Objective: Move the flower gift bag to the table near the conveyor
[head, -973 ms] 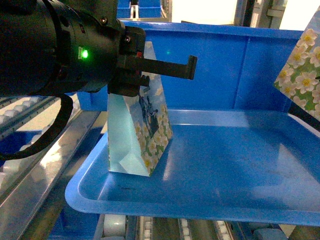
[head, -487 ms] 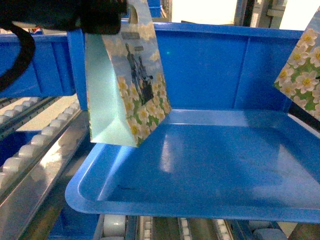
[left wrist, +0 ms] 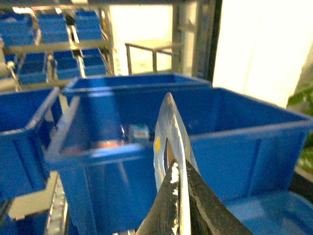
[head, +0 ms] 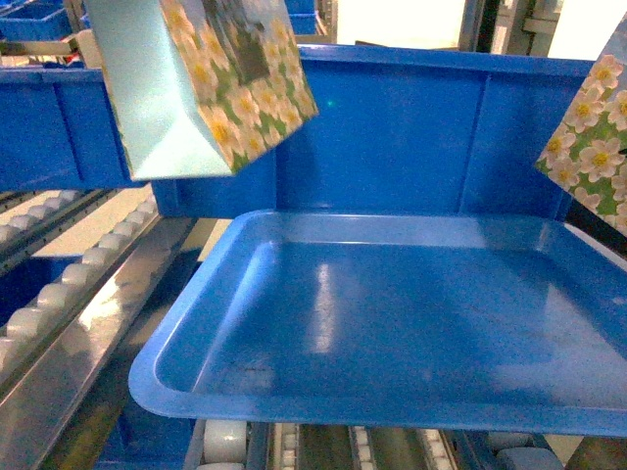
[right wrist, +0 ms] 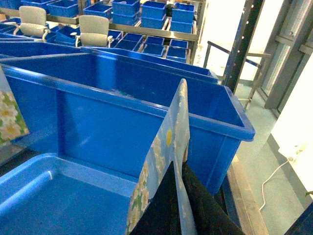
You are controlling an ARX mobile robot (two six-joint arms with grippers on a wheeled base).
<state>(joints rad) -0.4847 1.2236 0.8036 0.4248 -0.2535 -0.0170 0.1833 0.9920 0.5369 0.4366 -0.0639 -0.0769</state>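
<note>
All around stands grey racking, the conveyor [head: 93,257], its lanes of small white rollers running beneath and to the left of a glossy blue tray [head: 411,323]. Behind the tray sit deep blue bins [head: 431,127], and in the right wrist view more blue bins fill shelves farther back, with two pale chairs [right wrist: 93,27] beyond them.

The tray is the landmark here. Above its far left corner hangs the flower gift bag [head: 201,83], lifted clear of the tray and tilted, its face printed with white and yellow blossoms on green, its side panel pale mint, a dark picture near the top. The left hand [left wrist: 180,205] is clamped on the bag's thin upper edge, dark fingers pressed either side of the paper.

Past the tray's right edge a second flowered bag [head: 593,122] hangs, pinched the same way by the right hand [right wrist: 182,205]. The tray holds nothing visible; one bin behind shows a small blue-labelled item [left wrist: 139,132], blurred.
</note>
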